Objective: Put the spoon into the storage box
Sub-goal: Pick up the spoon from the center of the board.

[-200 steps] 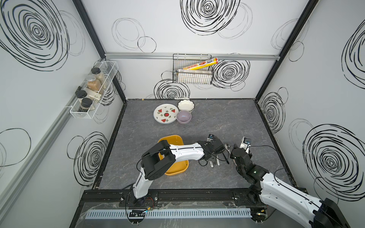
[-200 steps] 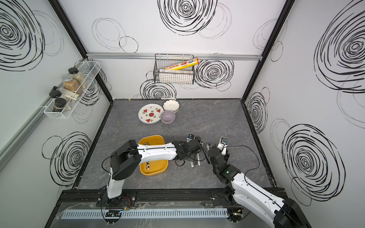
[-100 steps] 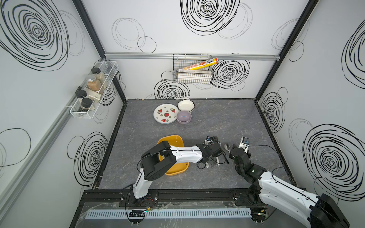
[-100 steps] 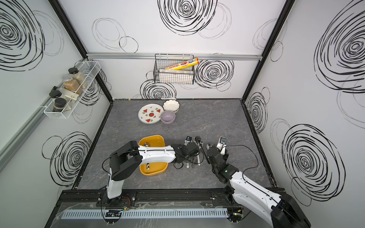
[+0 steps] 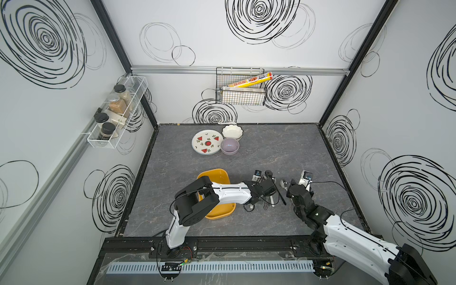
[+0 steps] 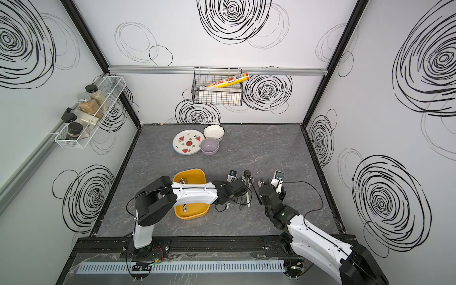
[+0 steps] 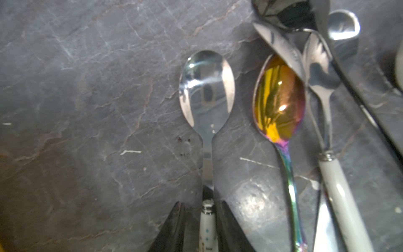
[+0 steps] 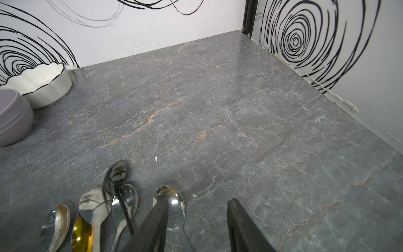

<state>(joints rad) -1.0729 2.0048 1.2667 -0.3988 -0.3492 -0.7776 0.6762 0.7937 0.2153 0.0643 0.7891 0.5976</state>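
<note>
The spoon (image 7: 207, 87), steel-bowled with a white patterned handle, lies flat on the grey desk (image 5: 271, 148). It sits in the front half, about midway between the left and right edges, and is the one nearest the storage box in a loose cluster of cutlery. The left gripper (image 7: 199, 203) straddles its handle just behind the metal collar, one finger on each side. I cannot tell whether the pads already press on it or stand a hair off.

Just beside it lies an iridescent gold spoon (image 7: 279, 98), apart from it, with a plain white-handled spoon (image 7: 340, 192) beyond. The yellow storage box (image 5: 214, 172) sits towards the front left corner, partly under the left arm, and one utensil seems to lie in it.

The right gripper (image 8: 197, 201) hovers low at the other end of the row. Its jaws are apart with bare desk between them, and one finger is over a silver spoon (image 8: 174, 203).

The step in hand looks like the grasp. To do it well:
- Centre the handle between the pads and clamp firmly, since a glazed handle will likely pivot under the heavier bowl.
- Lift straight up to spare the gold neighbour.
- Lay it along the box's length.
</note>
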